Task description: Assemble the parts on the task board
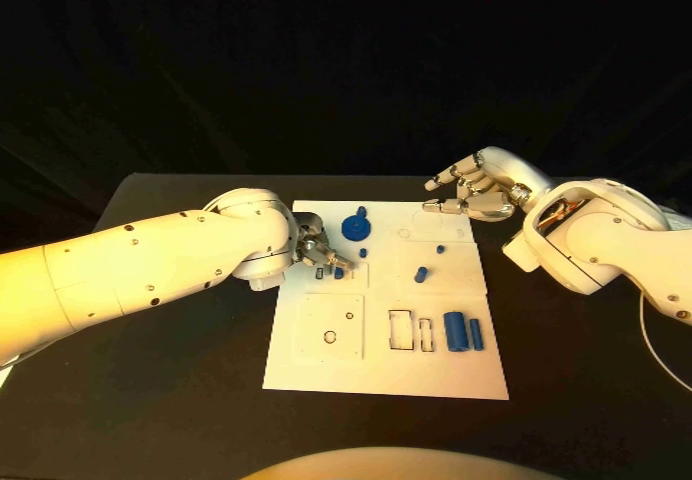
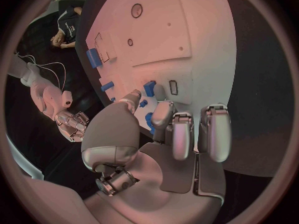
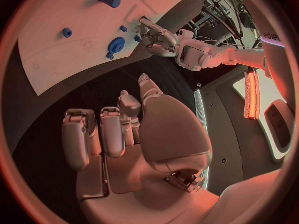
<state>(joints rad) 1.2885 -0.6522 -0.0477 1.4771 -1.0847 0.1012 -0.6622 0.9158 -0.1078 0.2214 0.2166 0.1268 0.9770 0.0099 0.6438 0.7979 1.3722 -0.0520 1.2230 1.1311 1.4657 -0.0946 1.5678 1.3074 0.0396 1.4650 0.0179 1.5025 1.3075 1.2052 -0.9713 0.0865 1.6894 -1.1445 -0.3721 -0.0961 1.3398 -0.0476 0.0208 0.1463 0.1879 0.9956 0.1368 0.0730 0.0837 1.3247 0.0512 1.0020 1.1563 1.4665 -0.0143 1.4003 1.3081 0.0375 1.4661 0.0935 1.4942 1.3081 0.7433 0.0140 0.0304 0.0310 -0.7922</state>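
Head view shows us the task board (image 1: 387, 375) lying in the middle of the black bench (image 1: 173, 390), and we place everything from it. Our left robot hand (image 1: 317, 256) sits over the board's left edge, fingers above a small blue part (image 1: 338, 271). The left wrist view has a blue part (image 2: 149, 88) right at the fingertips (image 2: 132, 95), though we cannot tell whether it is pinched, or how firmly. Our right robot hand (image 1: 473, 190) hovers just off the board's far right corner, fingers loosely apart and holding nothing. On the board, a blue disc (image 1: 358, 227) lies near the far edge, a short peg (image 1: 421, 273) near the centre, and two blue cylinders (image 1: 462, 331) toward the near right side.

We judge the main risk to be the small part tilting or slipping from the fingertips under a weak grip. A misaligned part could also jam at its slot and nudge the unfixed board.
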